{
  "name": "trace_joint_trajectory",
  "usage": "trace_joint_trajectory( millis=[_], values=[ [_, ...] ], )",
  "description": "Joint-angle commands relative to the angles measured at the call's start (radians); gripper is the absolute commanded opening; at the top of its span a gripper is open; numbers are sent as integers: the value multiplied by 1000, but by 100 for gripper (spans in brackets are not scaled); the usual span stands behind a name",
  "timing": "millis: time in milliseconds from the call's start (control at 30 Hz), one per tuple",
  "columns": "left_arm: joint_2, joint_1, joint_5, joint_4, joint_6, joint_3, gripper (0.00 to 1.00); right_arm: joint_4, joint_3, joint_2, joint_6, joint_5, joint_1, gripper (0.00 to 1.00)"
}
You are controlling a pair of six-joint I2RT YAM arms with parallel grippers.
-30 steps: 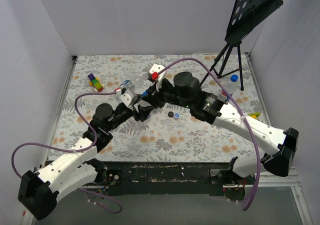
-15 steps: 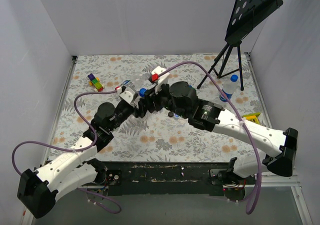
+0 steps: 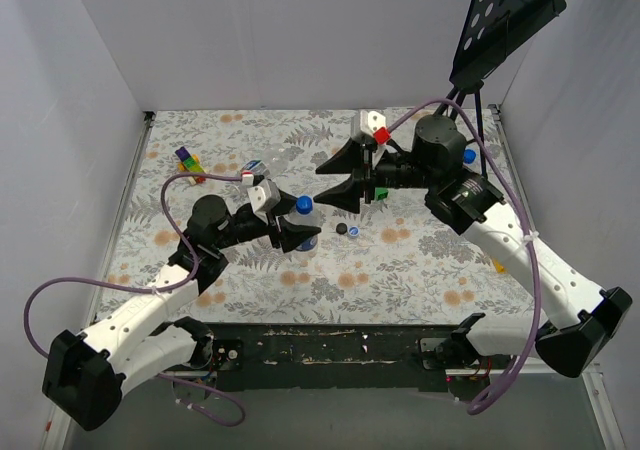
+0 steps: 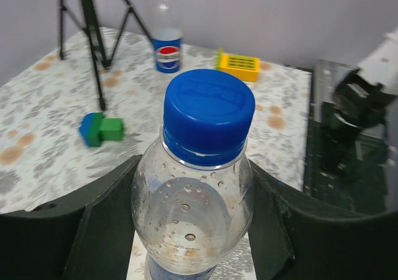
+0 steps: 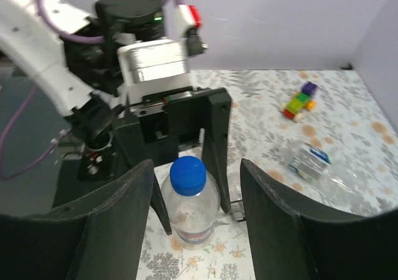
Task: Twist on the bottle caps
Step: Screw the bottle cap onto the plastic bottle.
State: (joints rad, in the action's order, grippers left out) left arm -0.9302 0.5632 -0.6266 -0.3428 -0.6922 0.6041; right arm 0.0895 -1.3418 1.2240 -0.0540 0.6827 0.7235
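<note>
My left gripper (image 3: pixel 292 234) is shut on a small clear bottle (image 3: pixel 305 232) that is held upright above the table. The bottle wears a blue cap (image 3: pixel 303 205). In the left wrist view the fingers (image 4: pixel 106 224) press both sides of the bottle (image 4: pixel 191 224) below its cap (image 4: pixel 208 115). My right gripper (image 3: pixel 327 180) is open and empty, raised behind the bottle and apart from it. Its wrist view looks down at the bottle (image 5: pixel 189 214) and cap (image 5: pixel 188 171). A loose black cap (image 3: pixel 342 228) and a loose blue cap (image 3: pixel 354 232) lie just right of the bottle. Another bottle (image 3: pixel 255 167) lies on its side.
A capped bottle (image 4: pixel 166 43) stands at the back right beside the music stand's tripod (image 3: pixel 445 110). Multicoloured toy blocks (image 3: pixel 188 162) lie at the back left. A green and blue block (image 4: pixel 101 129) and a yellow piece (image 4: pixel 237 65) lie on the table.
My right gripper has come off the bottle's cap, opened wide and pulled back to the right. My left gripper and the bottle have shifted a little right and nearer.
</note>
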Motion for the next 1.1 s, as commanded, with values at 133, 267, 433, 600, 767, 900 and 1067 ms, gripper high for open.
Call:
trace_joint_trajectory(
  millis=[133, 267, 433, 600, 767, 900, 1067],
  values=[
    [-55, -17, -358, -94, -70, 49, 28, 167, -103, 78, -273, 350, 1, 65],
    [-53, -19, -363, -93, -70, 49, 28, 216, -117, 104, -311, 397, 2, 64],
    [-58, -19, -366, -96, -70, 48, 28, 214, -99, 117, -319, 407, 13, 59],
    [-59, -19, -372, -97, -70, 48, 28, 210, -95, 124, -313, 399, 19, 52],
    [-55, -20, -377, -99, -70, 48, 28, 216, -103, 137, -314, 399, 27, 51],
    [-56, -19, -377, -97, -69, 51, 28, 233, -112, 149, -323, 399, 37, 51],
    [-52, -20, -375, -93, -66, 51, 28, 253, -125, 160, -334, 379, 53, 45]
  ],
)
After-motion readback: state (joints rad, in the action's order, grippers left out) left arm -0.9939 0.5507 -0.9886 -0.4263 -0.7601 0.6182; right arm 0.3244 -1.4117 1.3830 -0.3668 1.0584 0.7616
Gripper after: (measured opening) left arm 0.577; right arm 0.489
